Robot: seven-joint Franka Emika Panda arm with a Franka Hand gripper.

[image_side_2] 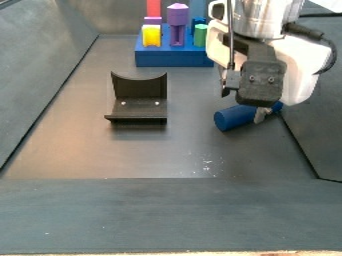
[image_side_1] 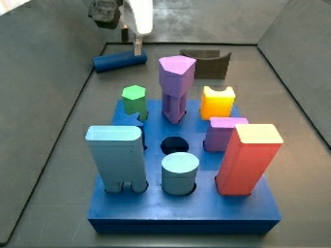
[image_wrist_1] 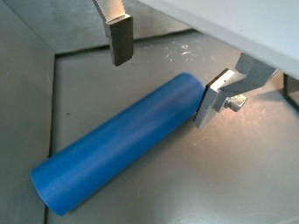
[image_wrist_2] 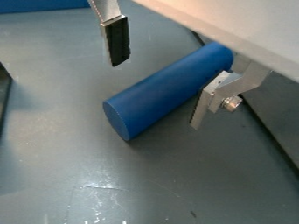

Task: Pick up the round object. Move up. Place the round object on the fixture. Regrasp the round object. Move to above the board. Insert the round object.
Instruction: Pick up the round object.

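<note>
The round object is a blue cylinder (image_wrist_1: 122, 147) lying on its side on the grey floor; it also shows in the other wrist view (image_wrist_2: 170, 92) and in both side views (image_side_1: 116, 62) (image_side_2: 242, 116). My gripper (image_wrist_1: 166, 72) is open and empty, just above the cylinder's far end, also seen in a wrist view (image_wrist_2: 160, 79). One finger (image_wrist_1: 119, 39) hangs clear to one side, the other (image_wrist_1: 216, 98) is close beside the cylinder. The fixture (image_side_2: 136, 97) (image_side_1: 207, 64) stands empty. The blue board (image_side_1: 189, 189) has an open round hole (image_side_1: 173, 145).
Several coloured pegs stand on the board, among them a purple one (image_side_1: 177, 85), a red one (image_side_1: 251, 160) and a light blue cylinder (image_side_1: 180, 173). Grey walls (image_side_1: 52, 68) enclose the floor, and the cylinder lies near the back one.
</note>
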